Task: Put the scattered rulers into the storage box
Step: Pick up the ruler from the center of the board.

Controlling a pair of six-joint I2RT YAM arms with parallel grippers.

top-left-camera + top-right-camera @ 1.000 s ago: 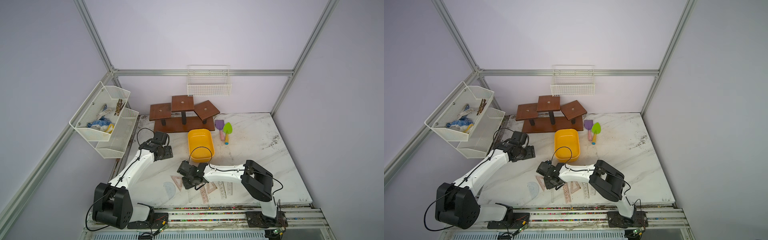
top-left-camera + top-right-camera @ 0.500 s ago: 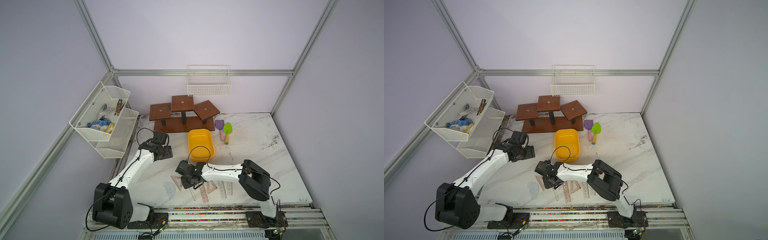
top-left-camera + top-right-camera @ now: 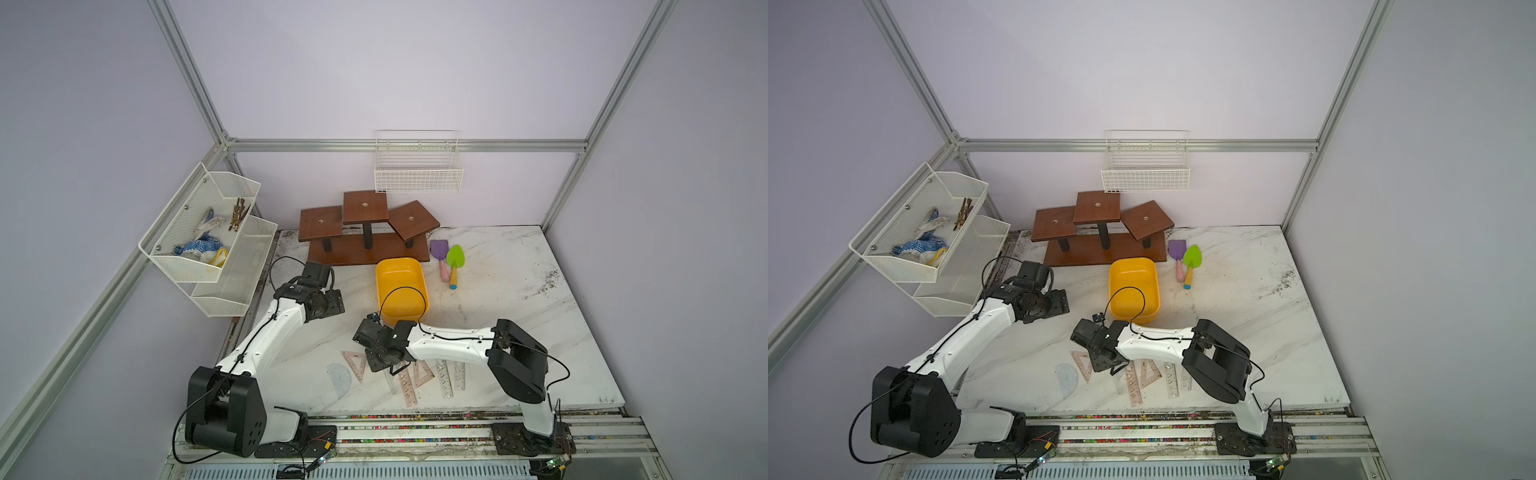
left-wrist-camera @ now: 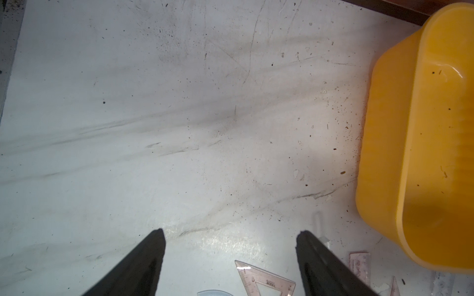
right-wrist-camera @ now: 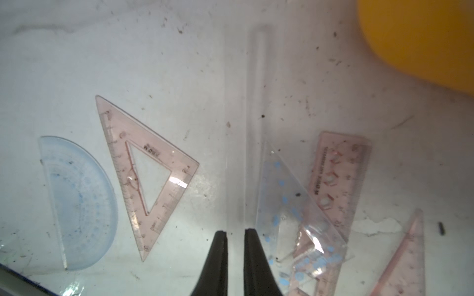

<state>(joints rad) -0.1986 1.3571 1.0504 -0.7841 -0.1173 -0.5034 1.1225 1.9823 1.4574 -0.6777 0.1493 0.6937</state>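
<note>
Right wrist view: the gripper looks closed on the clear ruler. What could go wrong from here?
The right gripper pinches the thin clear ruler with a long stretch sticking out, so it may swing or slip when lifted. The clear triangle lies right beside that ruler and could get dragged along.

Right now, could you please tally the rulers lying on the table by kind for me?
Protractor: 1
Set squares: 3
Straightedges: 3
Total: 7
</note>
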